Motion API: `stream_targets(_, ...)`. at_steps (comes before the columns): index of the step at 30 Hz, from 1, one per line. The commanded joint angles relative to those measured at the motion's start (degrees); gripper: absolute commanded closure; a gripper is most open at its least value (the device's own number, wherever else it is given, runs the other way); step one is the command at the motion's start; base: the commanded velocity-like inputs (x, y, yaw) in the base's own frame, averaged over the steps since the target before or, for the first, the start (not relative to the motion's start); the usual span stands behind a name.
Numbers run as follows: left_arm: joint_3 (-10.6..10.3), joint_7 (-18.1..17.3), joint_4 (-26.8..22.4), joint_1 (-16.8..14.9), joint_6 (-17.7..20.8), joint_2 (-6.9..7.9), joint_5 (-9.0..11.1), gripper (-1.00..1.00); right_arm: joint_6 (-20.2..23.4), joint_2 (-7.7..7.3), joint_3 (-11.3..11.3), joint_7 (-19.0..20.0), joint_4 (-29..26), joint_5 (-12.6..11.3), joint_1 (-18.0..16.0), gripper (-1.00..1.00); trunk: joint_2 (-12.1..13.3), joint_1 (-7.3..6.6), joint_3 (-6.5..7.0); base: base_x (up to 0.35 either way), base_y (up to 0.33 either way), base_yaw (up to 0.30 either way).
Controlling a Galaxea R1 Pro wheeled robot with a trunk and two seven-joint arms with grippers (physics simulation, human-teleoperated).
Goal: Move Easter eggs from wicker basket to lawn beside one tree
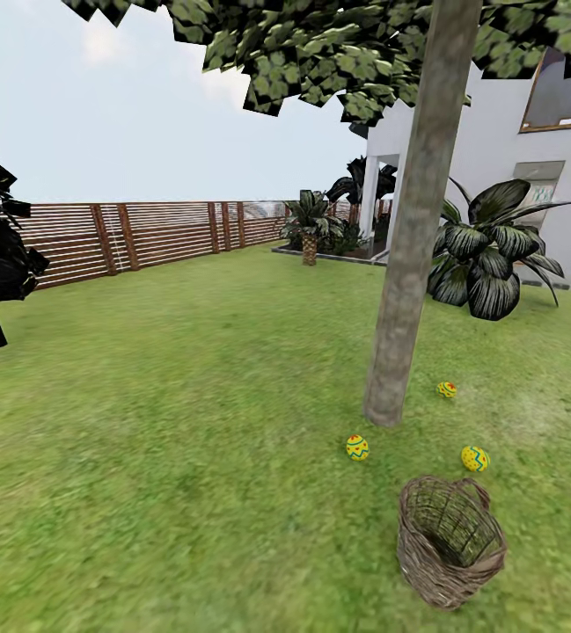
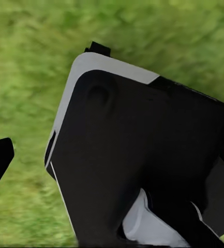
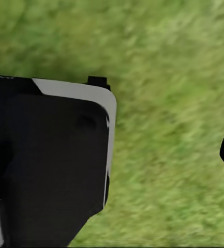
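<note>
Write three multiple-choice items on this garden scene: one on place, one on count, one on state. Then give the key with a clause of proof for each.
1. Where does the wicker basket lie?
A. against the fence
B. on the lawn near the tree
C. by the house door

2. How many Easter eggs lie on the grass?
A. one
B. two
C. three

3. What is the basket's state?
A. holding all the eggs
B. no egg seen inside
C. hanging from a branch

Key: 1 B, the basket sits on grass just in front of the trunk. 2 C, eggs at and ring the trunk base. 3 B, only bare weave shows through the basket's open mouth.
</note>
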Motion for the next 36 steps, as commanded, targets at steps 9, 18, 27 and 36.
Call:
stream_targets(9, 0.04, -0.23, 0.20, 7.38, -3.51, -0.59, 0.63, -1.00, -4.36, -0.31, 0.21, 0.15, 0.08, 0.12, 6.54, -1.00, -0.09, 0.04, -0.07, 0.000, 0.000, 0.000)
stream_targets(18, 0.04, -0.24, 0.20, 12.83, -7.66, -2.94, 0.69, -1.00, -6.08, -0.32, 0.19, 0.15, 0.08, 0.09, 11.41, -1.00, -0.09, 0.04, -0.07, 0.000, 0.000, 0.000)
stream_targets(27, 0.04, -0.24, 0.20, 16.78, -8.61, -4.10, 0.63, -1.00, -7.03, 0.01, 0.23, -1.18, 0.23, 0.14, 16.24, -1.00, -0.09, 0.04, -0.07, 0.000, 0.000, 0.000)
stream_targets(36, 0.04, -0.24, 0.20, 19.12, -8.70, -4.76, 0.63, -1.00, -6.92, 0.15, 0.23, -1.51, 0.24, 0.10, 17.33, -1.00, -0.09, 0.04, -0.07, 0.000, 0.000, 0.000)
